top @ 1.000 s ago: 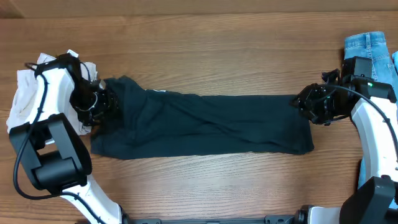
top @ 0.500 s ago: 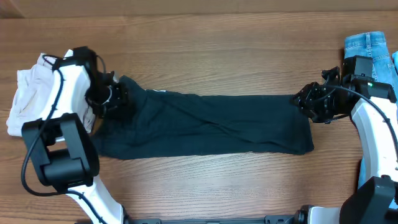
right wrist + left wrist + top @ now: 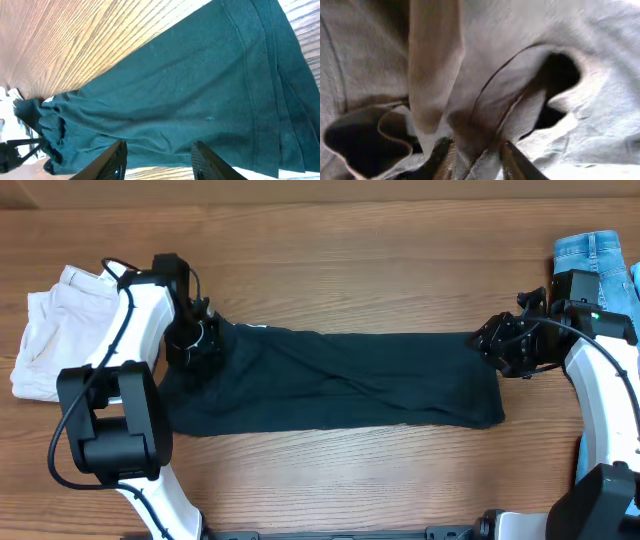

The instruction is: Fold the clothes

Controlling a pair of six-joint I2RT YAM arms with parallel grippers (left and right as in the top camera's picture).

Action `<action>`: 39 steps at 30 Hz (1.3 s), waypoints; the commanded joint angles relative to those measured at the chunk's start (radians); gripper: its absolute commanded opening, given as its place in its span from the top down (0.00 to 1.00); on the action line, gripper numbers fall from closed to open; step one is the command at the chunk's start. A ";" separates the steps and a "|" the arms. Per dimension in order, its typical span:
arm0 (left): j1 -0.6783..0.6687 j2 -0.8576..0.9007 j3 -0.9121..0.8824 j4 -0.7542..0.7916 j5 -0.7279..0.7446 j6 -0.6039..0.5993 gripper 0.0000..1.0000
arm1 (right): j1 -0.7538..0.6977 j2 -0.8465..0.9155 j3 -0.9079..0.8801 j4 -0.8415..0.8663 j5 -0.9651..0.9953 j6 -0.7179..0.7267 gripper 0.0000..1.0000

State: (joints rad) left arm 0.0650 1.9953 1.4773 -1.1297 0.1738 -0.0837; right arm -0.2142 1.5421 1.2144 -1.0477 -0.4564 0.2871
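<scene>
Across the middle of the wooden table (image 3: 350, 270) lies the T-shirt (image 3: 340, 380), very dark and stretched into a long wrinkled band. Left gripper (image 3: 200, 340) is on the T-shirt's left end. In the left wrist view its fingers (image 3: 442, 156) are drawn narrow onto a raised fold of cloth, close up and blurred. Right gripper (image 3: 492, 345) is at the T-shirt's right end, far corner. Its fingers (image 3: 117, 160) stand partly apart well above the cloth, and it grips nothing. Beige shorts (image 3: 50, 330) lie just beyond the T-shirt's left end, with the left arm crossing between the two. Light blue jeans (image 3: 590, 255) lie past the T-shirt's right end, behind the right arm. A white sliver (image 3: 255, 328) on the T-shirt's far edge is too small to read.
</scene>
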 commanded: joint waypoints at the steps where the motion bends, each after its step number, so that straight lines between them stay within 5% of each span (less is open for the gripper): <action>1: 0.000 -0.038 -0.035 -0.026 -0.009 -0.006 0.69 | 0.004 -0.003 0.011 0.002 -0.009 -0.007 0.54; 5: 0.000 -0.038 -0.035 -0.043 -0.020 -0.006 0.70 | 0.004 -0.003 0.011 0.001 -0.009 -0.007 0.55; 8: 0.000 -0.038 -0.034 -0.043 -0.021 -0.006 0.95 | 0.004 -0.003 0.011 -0.001 -0.009 -0.007 0.55; 9: 0.000 -0.040 -0.030 -0.046 -0.021 -0.006 0.96 | 0.004 -0.003 0.011 -0.002 -0.010 -0.007 0.55; 20: 0.000 -0.081 0.302 -0.266 -0.021 0.023 0.96 | 0.004 -0.003 0.011 -0.005 -0.009 -0.007 0.54; 31: -0.040 -0.083 0.314 -0.430 -0.033 0.063 0.96 | 0.004 -0.003 0.011 -0.002 -0.009 -0.006 0.54; 36: -0.047 -0.083 0.314 -0.449 -0.097 0.060 0.87 | 0.004 -0.003 0.011 -0.003 -0.009 -0.006 0.55; 39: -0.046 -0.083 0.314 -0.472 -0.129 0.058 0.96 | 0.004 -0.003 0.011 -0.006 -0.009 -0.007 0.54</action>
State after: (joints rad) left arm 0.0193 1.9263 1.7748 -1.5829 0.1017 -0.0441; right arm -0.2142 1.5421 1.2144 -1.0557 -0.4568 0.2871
